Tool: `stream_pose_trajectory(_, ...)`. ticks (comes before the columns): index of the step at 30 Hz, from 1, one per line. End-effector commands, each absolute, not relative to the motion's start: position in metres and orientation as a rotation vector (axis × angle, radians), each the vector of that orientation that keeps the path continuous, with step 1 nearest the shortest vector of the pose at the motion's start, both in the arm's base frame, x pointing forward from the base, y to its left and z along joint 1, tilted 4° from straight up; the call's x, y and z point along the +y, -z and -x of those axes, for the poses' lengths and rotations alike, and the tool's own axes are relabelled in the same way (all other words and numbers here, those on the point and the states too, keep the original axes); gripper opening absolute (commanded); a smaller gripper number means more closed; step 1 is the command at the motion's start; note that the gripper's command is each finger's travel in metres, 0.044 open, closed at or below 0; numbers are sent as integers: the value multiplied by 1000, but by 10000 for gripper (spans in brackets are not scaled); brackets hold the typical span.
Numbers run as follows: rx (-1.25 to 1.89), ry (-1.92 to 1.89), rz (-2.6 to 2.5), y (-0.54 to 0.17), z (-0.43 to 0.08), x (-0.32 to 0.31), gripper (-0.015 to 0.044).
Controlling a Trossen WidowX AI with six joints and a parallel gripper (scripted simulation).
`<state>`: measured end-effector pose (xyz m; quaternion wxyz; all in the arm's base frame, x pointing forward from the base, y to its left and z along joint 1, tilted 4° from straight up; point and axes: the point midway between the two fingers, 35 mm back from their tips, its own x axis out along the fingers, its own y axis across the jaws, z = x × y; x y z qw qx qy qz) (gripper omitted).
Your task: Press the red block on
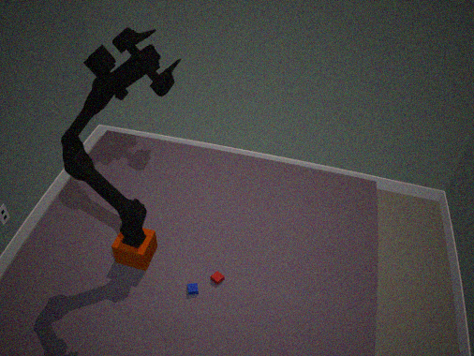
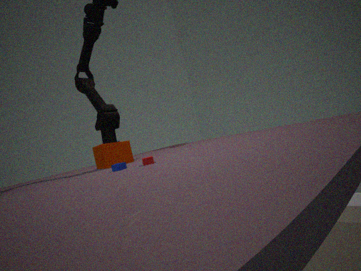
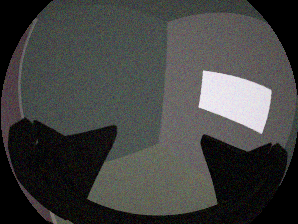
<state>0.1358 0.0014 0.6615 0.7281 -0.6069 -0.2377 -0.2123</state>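
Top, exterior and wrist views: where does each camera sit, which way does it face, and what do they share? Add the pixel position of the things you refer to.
Top: high above the floor, looking steeply down at the red block [image 1: 217, 277] [image 2: 148, 160] and blue block [image 1: 192, 289] [image 2: 119, 167]; whole arm and open gripper [image 1: 168, 44] [image 3: 159, 131] show.
Exterior: low, tilted, looking across the floor to the orange base [image 1: 131, 257] [image 2: 113, 155]; the arm's upper end is cut off.
Wrist: on the arm, looking out past both fingers toward walls and a bright panel [image 3: 236, 101]; neither block shows.
Shared by top and exterior: both blocks, base, arm.
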Motion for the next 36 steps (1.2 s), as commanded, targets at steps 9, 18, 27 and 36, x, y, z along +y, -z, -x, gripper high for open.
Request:
stream_pose_trajectory(9,-142,24,1061,-531,-295,39,440)
stream_pose_trajectory(18,252,-156,768,-397,-365,45,440)
stream_pose_trajectory(27,725,-176,363,-247,-389,35,440)
stream_pose_trajectory(36,1256,28,-111,-100,-348,19,440)
